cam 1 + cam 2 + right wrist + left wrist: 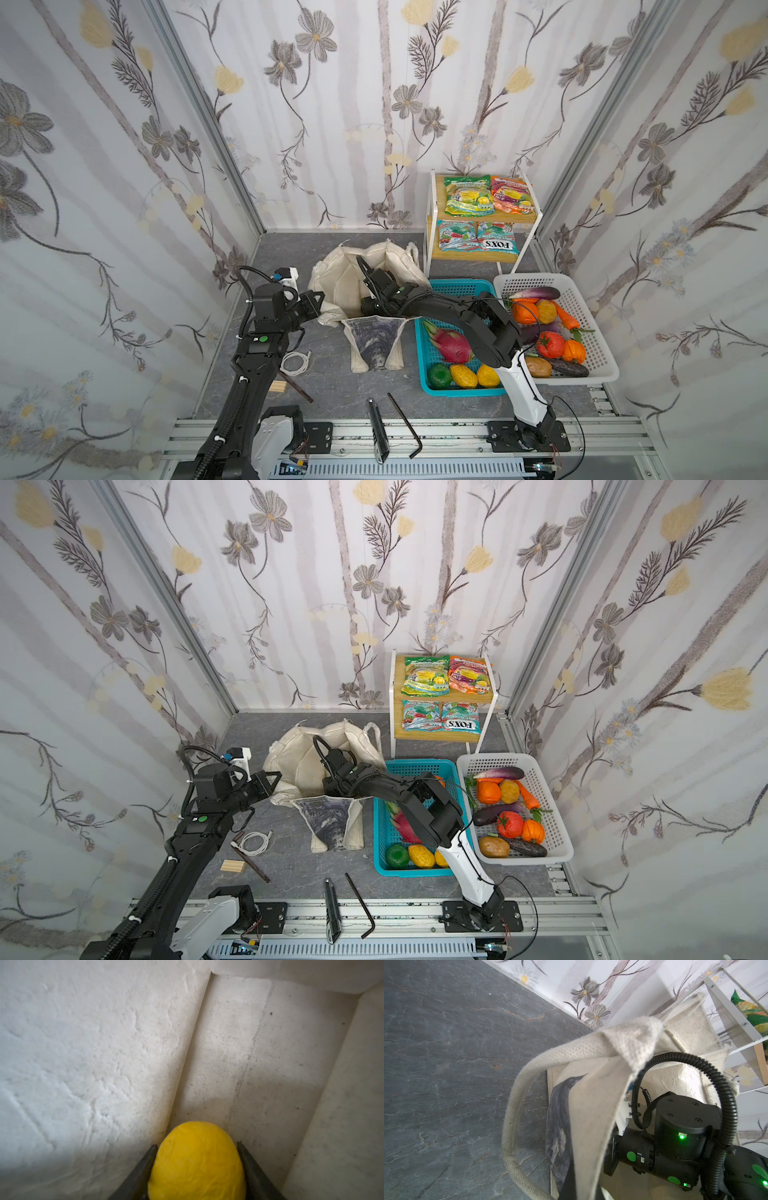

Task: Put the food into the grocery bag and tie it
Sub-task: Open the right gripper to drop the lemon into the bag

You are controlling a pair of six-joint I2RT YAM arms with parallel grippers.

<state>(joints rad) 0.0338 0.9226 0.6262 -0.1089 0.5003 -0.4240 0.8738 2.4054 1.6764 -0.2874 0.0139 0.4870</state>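
Observation:
The cream grocery bag (345, 270) (299, 750) stands open on the grey floor, its printed panel facing front. My left gripper (322, 307) (276, 785) is shut on the bag's left wall (591, 1115), its fingertips buried in the cloth. My right gripper (368, 309) (197, 1145) reaches down inside the bag, its fingers hugging a round yellow fruit (197, 1163) just above the bag's bottom. The magenta dragon fruit (451, 345) lies in the teal basket (453, 286), partly under the right arm. The green-yellow packet (467, 197) and the orange packet (511, 195) lie on the shelf's upper board.
Teal-and-red FOX'S packets (478, 241) lie on the lower board. A white basket (598, 365) of vegetables stands at the right. A white cable (295, 361), a wood block (276, 386), a hex key (405, 424) and a black tool (378, 432) lie near the front.

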